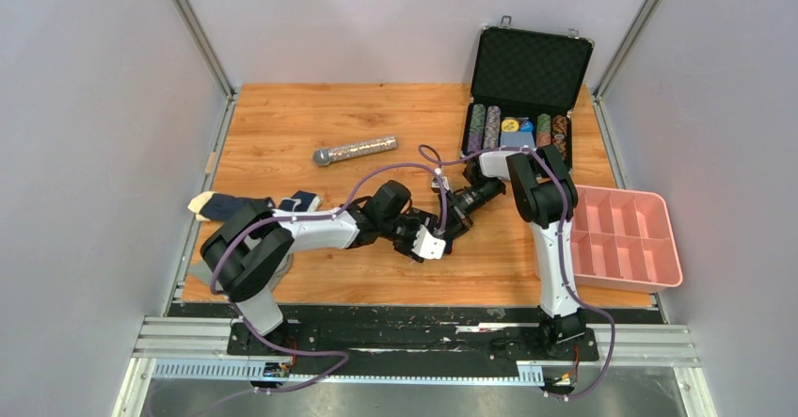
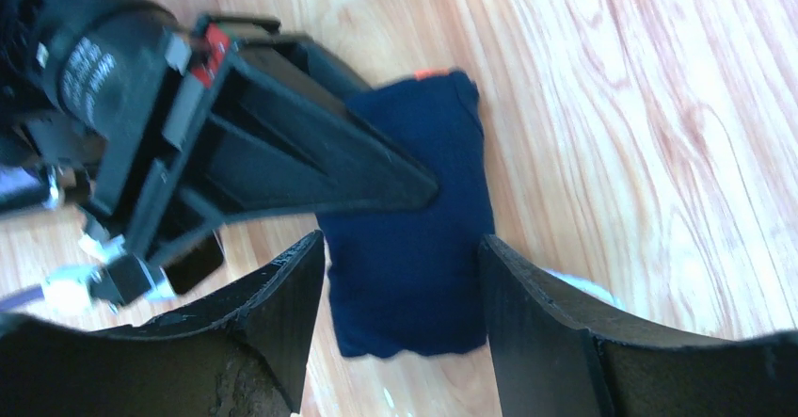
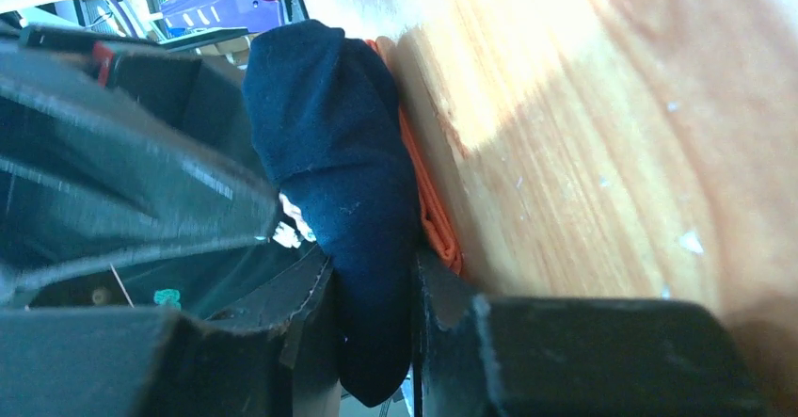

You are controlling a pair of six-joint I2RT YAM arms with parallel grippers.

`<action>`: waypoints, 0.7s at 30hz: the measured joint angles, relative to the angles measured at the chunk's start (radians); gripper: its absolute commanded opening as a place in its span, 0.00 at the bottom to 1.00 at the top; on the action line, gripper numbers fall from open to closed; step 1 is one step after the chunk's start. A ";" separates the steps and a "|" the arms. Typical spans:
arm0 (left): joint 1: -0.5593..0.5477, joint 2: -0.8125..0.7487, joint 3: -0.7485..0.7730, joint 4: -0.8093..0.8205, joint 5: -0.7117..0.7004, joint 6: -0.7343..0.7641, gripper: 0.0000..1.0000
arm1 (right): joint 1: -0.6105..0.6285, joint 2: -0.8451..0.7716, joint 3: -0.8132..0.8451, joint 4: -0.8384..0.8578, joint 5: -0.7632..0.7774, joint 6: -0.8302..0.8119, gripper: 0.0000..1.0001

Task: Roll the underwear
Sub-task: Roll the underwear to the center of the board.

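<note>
The plain navy cloth underwear with an orange patch (image 2: 414,280) is laid folded on the wooden table (image 1: 311,116), near its middle, where the two arms are brought together. A fold of it is clenched between the fingers of the right gripper (image 3: 372,280), whose arm is bent over from the right and reached leftward. The left arm is stretched low across the table from the left. The jaws of the left gripper (image 2: 403,243) are held apart, one finger on each side of the cloth; contact cannot be told.

Two arms are counted. A sock, navy with a cream toe (image 1: 229,208), is seen at the left edge. One silver microphone (image 1: 355,151), one open black chip case (image 1: 530,69), one pink compartment tray (image 1: 659,280) and one flat grey cloth (image 1: 199,272) are also seen.
</note>
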 measured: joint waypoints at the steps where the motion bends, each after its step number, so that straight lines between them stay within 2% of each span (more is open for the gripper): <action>1: 0.010 -0.013 -0.019 0.003 0.004 -0.004 0.70 | 0.003 0.002 0.001 0.001 -0.004 0.000 0.00; 13: 0.033 0.012 -0.037 0.016 -0.056 -0.006 0.68 | 0.005 0.003 0.002 0.003 -0.008 0.000 0.00; 18: 0.034 0.035 0.005 -0.038 -0.050 -0.001 0.60 | 0.005 0.005 0.005 -0.001 -0.007 -0.001 0.01; 21: 0.034 0.074 0.090 -0.161 -0.035 0.037 0.53 | 0.005 0.008 0.009 -0.005 -0.006 -0.003 0.01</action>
